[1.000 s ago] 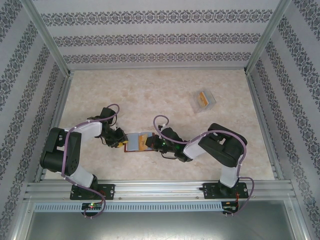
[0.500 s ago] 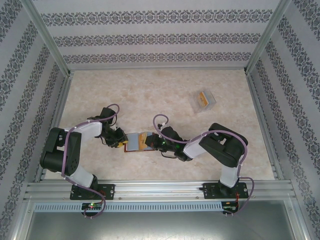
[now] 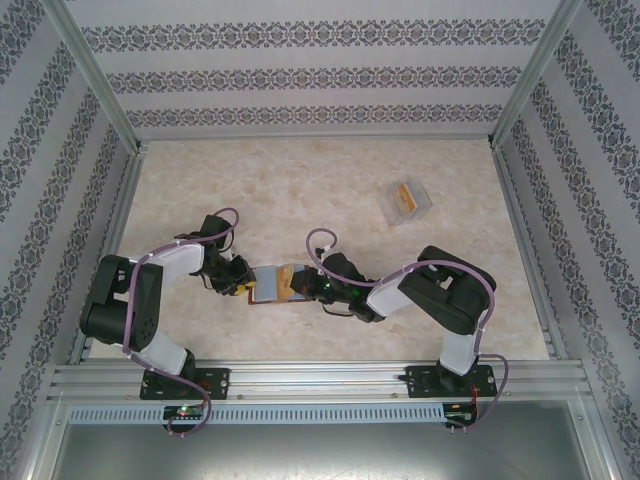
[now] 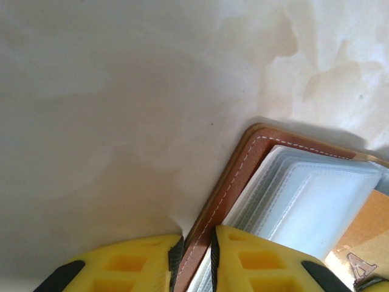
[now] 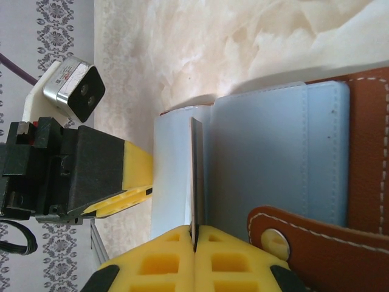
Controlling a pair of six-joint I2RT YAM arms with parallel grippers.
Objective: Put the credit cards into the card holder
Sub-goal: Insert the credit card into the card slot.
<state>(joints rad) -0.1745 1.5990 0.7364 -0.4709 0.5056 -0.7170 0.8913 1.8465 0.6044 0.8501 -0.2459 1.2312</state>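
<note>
From above, your right tool (image 3: 303, 285) has tipped the thin orange credit card (image 3: 290, 281) steeper over the open reddish-brown leather card holder (image 3: 268, 286) on the worktop (image 3: 300, 190).

Left wrist: your left tool (image 4: 196, 249) pinches the card holder's stitched edge.

Right wrist: the right tool is clenched on the credit card, which stands edge-on at the blue-grey pockets, so it looks ready to go in.

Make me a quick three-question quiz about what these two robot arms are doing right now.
1. True or false: the left gripper pinches the card holder by its brown edge.
2. What does the right gripper hold? A) a coin B) a credit card C) nothing
3. Fill in: the card holder is ____, its blue-grey inside showing.
Key: 1 true; 2 B; 3 open.
</note>
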